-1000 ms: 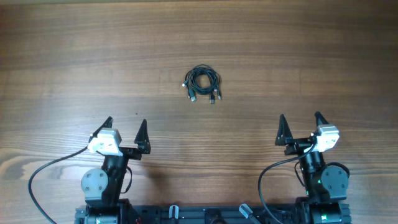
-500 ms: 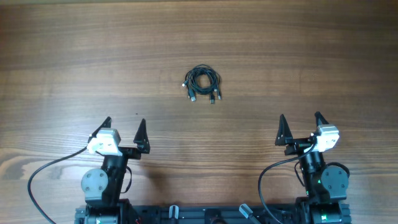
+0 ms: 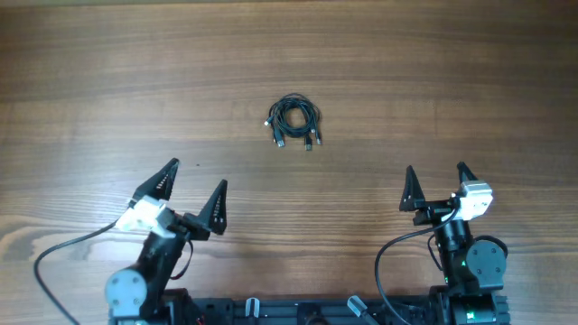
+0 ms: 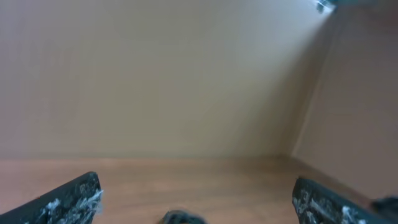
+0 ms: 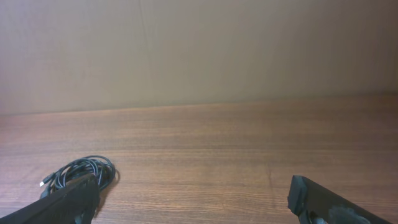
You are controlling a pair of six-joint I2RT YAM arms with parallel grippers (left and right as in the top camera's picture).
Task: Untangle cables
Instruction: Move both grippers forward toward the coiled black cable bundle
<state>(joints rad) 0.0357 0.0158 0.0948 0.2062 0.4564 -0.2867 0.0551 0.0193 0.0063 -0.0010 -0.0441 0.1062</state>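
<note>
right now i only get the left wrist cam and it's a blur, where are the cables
observer: the cables sit in one small coil in the middle of the table, ahead of both arms
operator: anything holding them
observer: no, the left claw and right claw are both open and well short of the coil
operator: any plugs showing
observer: yes, plugs stick out on the coil's near side

A wooden table (image 3: 452, 81) (grain running sideways) meets a plain beige wall (image 5: 199, 50).
</note>
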